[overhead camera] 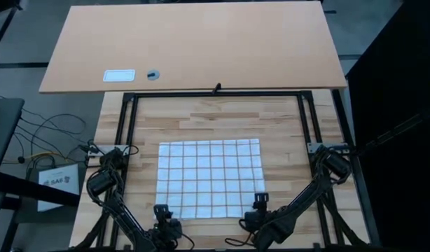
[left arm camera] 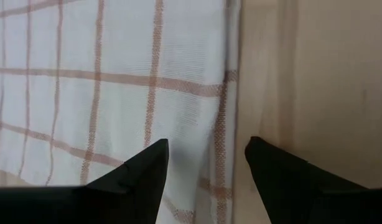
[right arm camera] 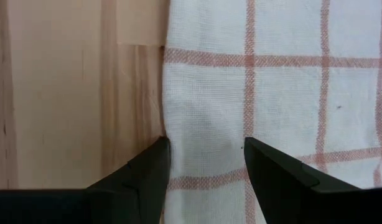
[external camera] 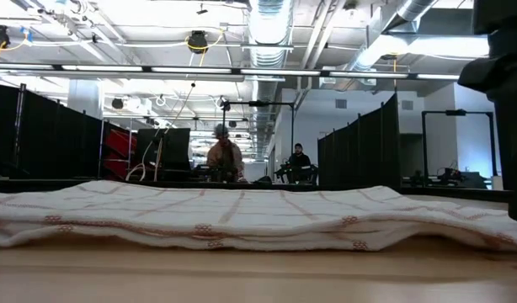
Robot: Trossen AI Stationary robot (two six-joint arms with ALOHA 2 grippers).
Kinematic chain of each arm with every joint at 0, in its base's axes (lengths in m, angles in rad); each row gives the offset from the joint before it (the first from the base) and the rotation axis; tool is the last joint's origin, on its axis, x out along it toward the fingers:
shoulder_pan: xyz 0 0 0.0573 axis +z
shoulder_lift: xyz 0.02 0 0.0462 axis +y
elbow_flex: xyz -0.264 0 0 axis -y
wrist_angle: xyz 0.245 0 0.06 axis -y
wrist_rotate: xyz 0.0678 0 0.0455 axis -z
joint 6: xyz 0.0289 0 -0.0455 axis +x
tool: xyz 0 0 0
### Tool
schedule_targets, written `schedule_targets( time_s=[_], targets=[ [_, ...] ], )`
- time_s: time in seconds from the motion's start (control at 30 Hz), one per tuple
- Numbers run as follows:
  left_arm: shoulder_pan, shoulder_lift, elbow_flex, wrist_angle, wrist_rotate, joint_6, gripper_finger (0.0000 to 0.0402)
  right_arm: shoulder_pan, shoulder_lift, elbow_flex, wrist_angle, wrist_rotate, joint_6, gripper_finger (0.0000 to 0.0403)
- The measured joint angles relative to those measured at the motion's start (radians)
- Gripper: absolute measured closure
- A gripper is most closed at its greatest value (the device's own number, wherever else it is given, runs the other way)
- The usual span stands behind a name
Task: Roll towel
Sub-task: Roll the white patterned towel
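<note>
The towel (overhead camera: 209, 178), white with thin brown-orange check lines, lies spread flat on the wooden table (overhead camera: 285, 126). In the low view its near edge (external camera: 242, 227) shows as stacked layers. My left gripper (overhead camera: 161, 211) is open at the towel's near left corner, its fingers standing on either side of the towel's near edge. My right gripper (overhead camera: 258, 204) is open at the near right corner, with one finger over the bare wood and one over the cloth by the towel's near edge.
A black frame (overhead camera: 215, 93) runs around the work area. Beyond it lies a large tan board (overhead camera: 201, 42) with a small white card (overhead camera: 119, 75) and a small round object (overhead camera: 153, 74). People show far off in the room (external camera: 223, 156).
</note>
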Motion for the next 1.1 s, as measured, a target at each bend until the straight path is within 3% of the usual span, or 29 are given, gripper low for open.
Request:
schedule_targets(
  time_s=[0.17,0.33,0.63,0.77,1.1],
  targets=[
    [-0.002,0.001,-0.005,-0.014,-0.011,-0.003,0.0198,0.004,-0.001,-0.012,0.022,-0.003,-0.007,0.0215],
    [-0.002,0.002,-0.005,-0.008,-0.010,0.005,0.0232,0.003,-0.001,-0.015,0.052,-0.017,-0.020,0.0241],
    [-0.001,0.002,-0.063,0.011,0.005,-0.032,0.0389,0.001,-0.003,-0.028,0.091,-0.064,-0.011,0.0342],
    [-0.009,0.000,-0.078,0.006,0.011,-0.063,0.0399,0.001,-0.003,-0.029,0.096,-0.082,0.003,0.0392],
    [-0.016,0.001,-0.078,0.004,0.016,-0.069,0.0401,0.014,-0.004,-0.029,0.095,-0.096,0.045,0.0402]
  ],
)
